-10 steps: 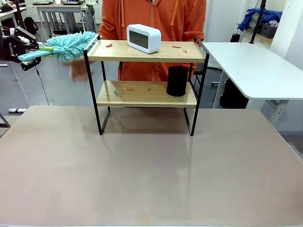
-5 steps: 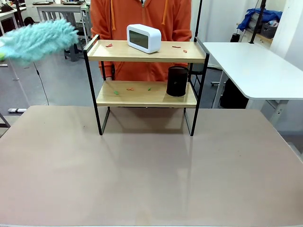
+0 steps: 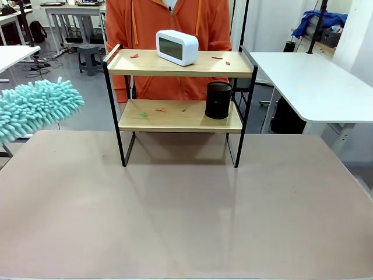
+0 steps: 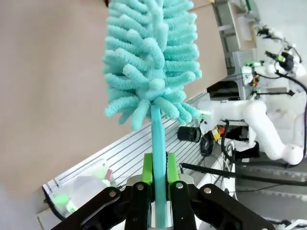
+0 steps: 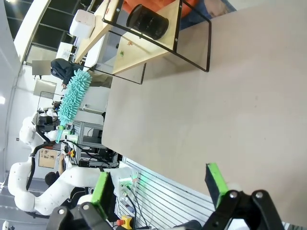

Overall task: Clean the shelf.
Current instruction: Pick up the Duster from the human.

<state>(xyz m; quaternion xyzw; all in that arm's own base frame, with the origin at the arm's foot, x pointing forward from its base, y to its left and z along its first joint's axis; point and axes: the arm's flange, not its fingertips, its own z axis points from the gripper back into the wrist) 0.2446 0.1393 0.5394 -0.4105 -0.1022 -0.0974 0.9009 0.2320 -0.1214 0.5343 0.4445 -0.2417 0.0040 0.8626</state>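
The shelf (image 3: 179, 115) stands at the table's far middle, with red scraps (image 3: 134, 56) on its top board and green and red scraps (image 3: 143, 114) on the lower one. A teal fluffy duster (image 3: 35, 108) hangs at the picture's left edge, left of the shelf, below its top board and apart from it. In the left wrist view my left gripper (image 4: 159, 172) is shut on the duster's handle (image 4: 158, 143), with the duster head (image 4: 148, 57) over the tabletop. My right gripper (image 5: 158, 187) is open and holds nothing, above the table's near edge, far from the shelf (image 5: 144, 43).
A white clock (image 3: 176, 47) sits on the top board and a black cylinder (image 3: 218, 100) on the lower one, at its right. A person in an orange hoodie (image 3: 169, 17) stands behind the shelf. A white table (image 3: 315, 81) lies to the right. The beige tabletop (image 3: 186, 210) spreads in front.
The duster has swung from the shelf's top left corner out to the left and down, to about the lower board's height. The person's hand left of the shelf is gone.
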